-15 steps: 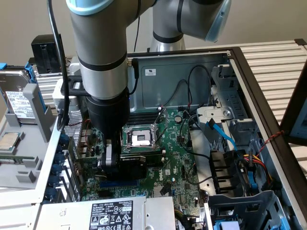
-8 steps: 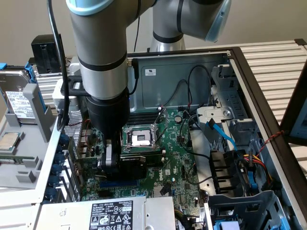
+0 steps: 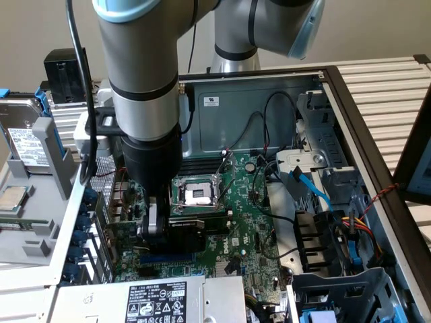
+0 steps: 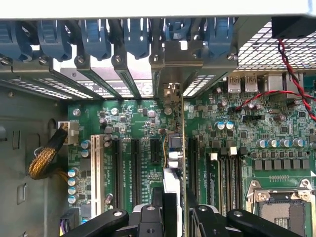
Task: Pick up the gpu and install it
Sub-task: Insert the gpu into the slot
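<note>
Locate the arm (image 3: 145, 101) reaching down from the top of the exterior view into the open case (image 3: 337, 81). Find the gripper (image 3: 153, 225) low over the motherboard (image 3: 249, 229), in the lower half of the frame toward the exterior view's left. Note the gpu (image 3: 185, 232) clamped in it: black block just beside the gripper toward the exterior view's right, directly under the CPU socket (image 3: 196, 194) in the frame and close above the board. In the wrist view, see the gripper (image 4: 173, 217) closed narrowly on the gpu (image 4: 173, 163), with fingers (image 4: 148, 217) pressed against both faces of the card. Read the card as upright and edge-on, running in line with the black expansion slots (image 4: 118, 168) and standing between two of them. Trace its silver bracket (image 4: 170, 69) to the rear wall of the case, set among the blue latches (image 4: 96, 34) and the slot openings. Cannot tell whether the card edge is seated in a slot. Note also a power supply (image 3: 158, 299) along the exterior view's lower edge, a hard drive (image 3: 23, 145) outside the case at the exterior view's left, and a blue cable (image 3: 313, 188) toward the exterior view's right of the socket. In the wrist view, note a red-and-black wire (image 4: 291, 64) over the board and a yellow braided cable (image 4: 44, 158) beside the white slot (image 4: 95, 168).
</note>
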Tool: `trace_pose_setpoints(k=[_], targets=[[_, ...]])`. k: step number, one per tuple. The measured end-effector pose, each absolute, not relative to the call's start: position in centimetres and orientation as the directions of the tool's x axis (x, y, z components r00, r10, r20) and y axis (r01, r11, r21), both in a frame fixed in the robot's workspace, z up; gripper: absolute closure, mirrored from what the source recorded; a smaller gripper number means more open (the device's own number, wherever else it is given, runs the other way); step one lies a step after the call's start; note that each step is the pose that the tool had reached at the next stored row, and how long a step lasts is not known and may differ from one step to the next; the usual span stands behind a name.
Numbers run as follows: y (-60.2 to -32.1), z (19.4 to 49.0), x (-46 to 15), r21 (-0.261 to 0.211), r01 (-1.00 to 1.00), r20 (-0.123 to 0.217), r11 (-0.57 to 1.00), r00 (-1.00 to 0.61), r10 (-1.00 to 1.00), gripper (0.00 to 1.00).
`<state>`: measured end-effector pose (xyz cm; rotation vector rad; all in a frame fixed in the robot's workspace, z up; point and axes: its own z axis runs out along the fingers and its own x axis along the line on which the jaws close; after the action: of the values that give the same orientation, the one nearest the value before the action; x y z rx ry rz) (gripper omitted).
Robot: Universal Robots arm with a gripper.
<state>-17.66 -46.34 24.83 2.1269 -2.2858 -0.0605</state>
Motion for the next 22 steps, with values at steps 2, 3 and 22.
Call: trace_pose_setpoints(k=[2,3,22], targets=[[-46.33,24.79,-17.65,0.041,-0.997,-0.013,0.071,-0.072,-0.997,0.72],[-46.28,24.77,-17.65,0.041,-0.997,-0.013,0.072,-0.072,-0.997,0.72],[-46.26,24.6,-17.73,0.041,-0.997,-0.006,0.072,-0.072,-0.997,0.72]])
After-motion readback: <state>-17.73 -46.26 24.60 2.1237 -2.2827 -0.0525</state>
